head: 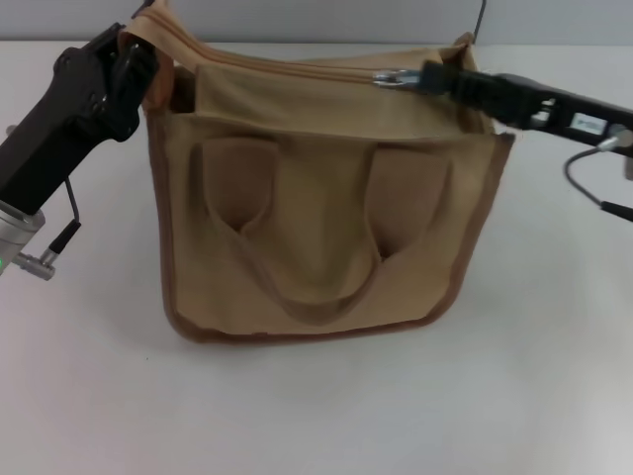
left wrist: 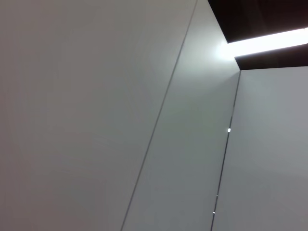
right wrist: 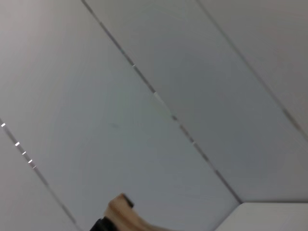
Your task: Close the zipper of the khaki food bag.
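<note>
Zipper (head: 297,67) slider half hidden by right hand (head: 420,77).

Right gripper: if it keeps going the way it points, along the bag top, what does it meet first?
Probably the left gripper at the bag's far corner; the right gripper points along the zipper toward it, though depth is unclear.

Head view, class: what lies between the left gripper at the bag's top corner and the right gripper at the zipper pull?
In the head view, between the left gripper and right gripper runs the zipper along the khaki food bag.
</note>
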